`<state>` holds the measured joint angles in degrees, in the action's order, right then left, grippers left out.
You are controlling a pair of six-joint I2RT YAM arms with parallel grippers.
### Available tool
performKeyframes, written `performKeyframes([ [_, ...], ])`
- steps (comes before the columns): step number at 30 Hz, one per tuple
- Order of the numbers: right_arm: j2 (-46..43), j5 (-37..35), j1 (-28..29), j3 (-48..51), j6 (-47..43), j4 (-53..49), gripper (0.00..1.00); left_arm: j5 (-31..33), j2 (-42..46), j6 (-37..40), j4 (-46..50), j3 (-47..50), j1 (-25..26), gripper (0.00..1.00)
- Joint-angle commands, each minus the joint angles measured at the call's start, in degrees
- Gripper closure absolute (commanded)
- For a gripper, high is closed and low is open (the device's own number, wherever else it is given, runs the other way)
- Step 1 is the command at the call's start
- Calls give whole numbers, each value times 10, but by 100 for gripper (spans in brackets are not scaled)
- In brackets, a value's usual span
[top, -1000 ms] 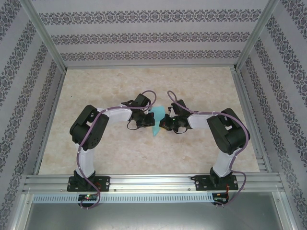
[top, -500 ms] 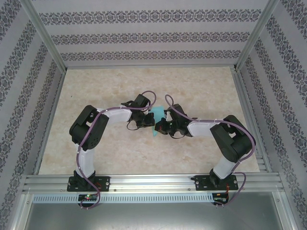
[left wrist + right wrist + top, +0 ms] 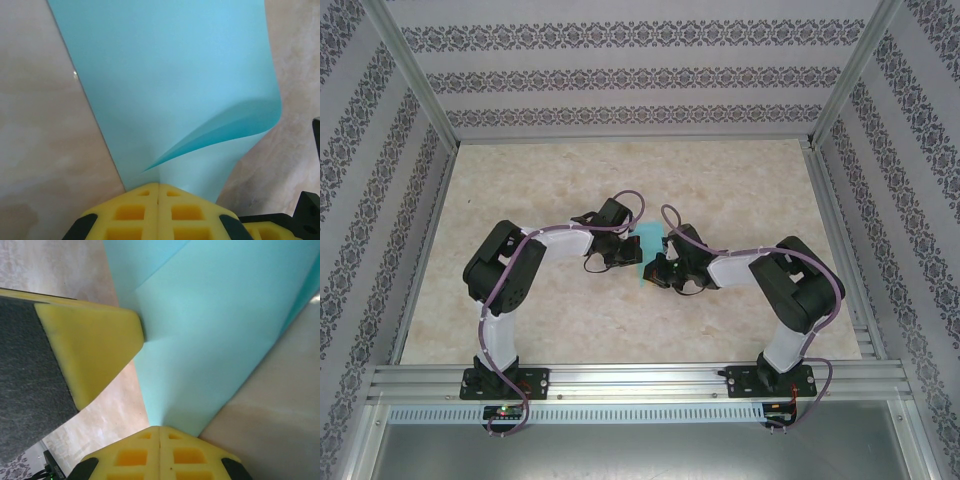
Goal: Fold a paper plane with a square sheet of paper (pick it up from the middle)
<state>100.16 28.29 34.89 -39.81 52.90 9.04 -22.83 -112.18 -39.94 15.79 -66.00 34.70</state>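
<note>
I have both claws on the turquoise paper sheet (image 3: 646, 252), which sits near the middle of the table (image 3: 750, 180), between the two wrists. The left claw (image 3: 158, 186) has its yellow pads pressed together on one end of the sheet. The right claw (image 3: 159, 429) is pinching another edge the same way.

I judge this to be mid-fold: the sheet is already narrowed, and one loose flap bows up beside a sharp crease that starts at the left pinch. It is no finished dart yet. I cannot tell whether the far end rests on the table.

The next move, as I read it, calls for laying that flap flat along the lengthwise line. One claw has to hold steady while the other lets go, and neither should pull hard, since thin paper tears easily.

The main obstacle is crowding. In the right wrist view, a yellow finger (image 3: 90, 347) of the left claw lies right against the sheet, close to my right pads. Purple cables (image 3: 672, 215) also loop over both wrists. The patterned walls (image 3: 620, 75) stand well apart.
</note>
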Motion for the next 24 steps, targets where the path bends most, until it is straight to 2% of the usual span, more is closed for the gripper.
performKeyframes([
  [1, 20, -13, 6, 13, -7, -7, 96, 26, -19, -12, 28, 32, 10, 99],
  [11, -38, -16, 22, -3, -28, -42, 95, 30, -16, -15, 29, 34, 10, 99],
  [24, 10, -20, 33, -21, -35, -76, 95, 31, -14, -16, 28, 34, 10, 99],
])
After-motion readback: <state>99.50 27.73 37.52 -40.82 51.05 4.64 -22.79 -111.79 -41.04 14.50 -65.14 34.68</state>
